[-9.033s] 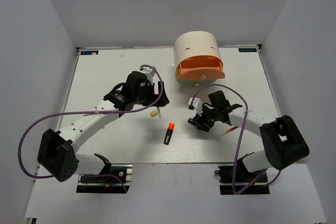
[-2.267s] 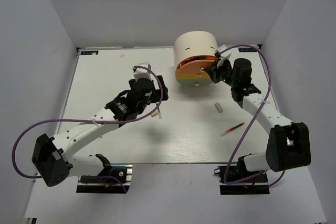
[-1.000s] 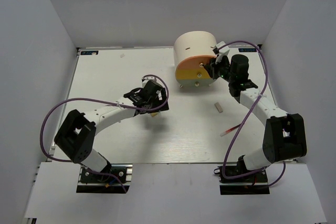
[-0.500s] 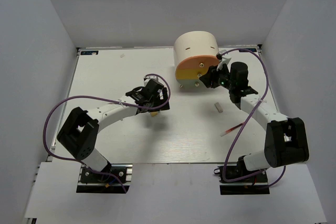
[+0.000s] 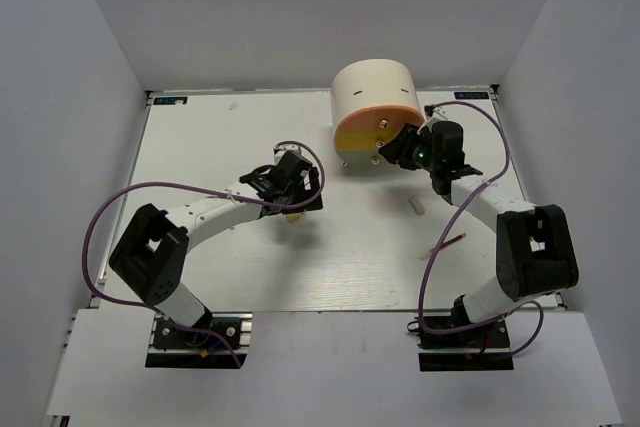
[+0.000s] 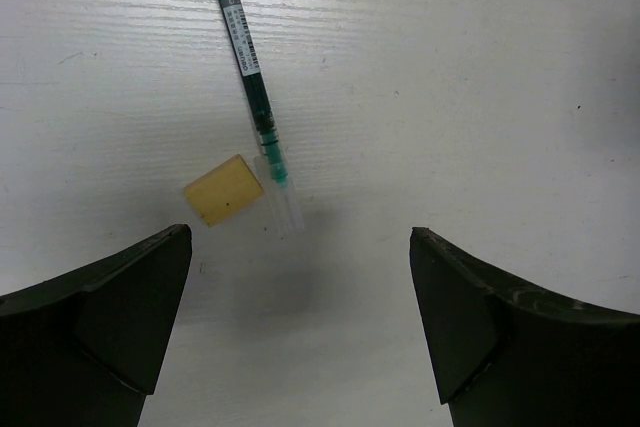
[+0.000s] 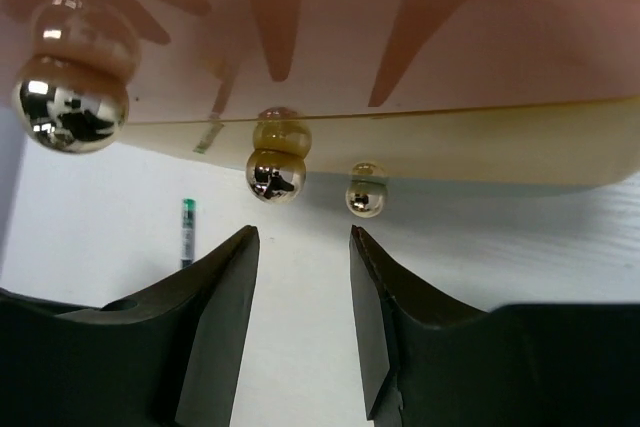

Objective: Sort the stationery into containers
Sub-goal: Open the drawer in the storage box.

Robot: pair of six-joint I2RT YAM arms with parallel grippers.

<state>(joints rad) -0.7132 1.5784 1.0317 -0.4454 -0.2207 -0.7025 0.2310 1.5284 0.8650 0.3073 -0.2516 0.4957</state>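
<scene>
The cream drum unit (image 5: pixel 375 87) stands at the back with its orange drawer (image 5: pixel 362 119) and yellow drawer (image 5: pixel 358 144) shut. My right gripper (image 5: pixel 392 154) is open and empty just in front of the drawer fronts; in the right wrist view it (image 7: pixel 300 237) sits just below a brass knob (image 7: pixel 277 173). My left gripper (image 5: pixel 294 203) is open and empty above a tan eraser (image 6: pixel 224 190) and a thin dark green pen (image 6: pixel 250 77) with a clear cap. A grey eraser (image 5: pixel 418 207) and a thin red pen (image 5: pixel 445 244) lie on the table. No highlighter shows.
Grey walls close in the white table (image 5: pixel 200 147) on three sides. Purple cables loop over both arms. The right wrist view also shows two other knobs (image 7: pixel 70 102) and the far pen (image 7: pixel 187 232).
My right gripper has moved over to the drawer front and risen. The orange drawer, open earlier, is shut. My left arm has come down.
</scene>
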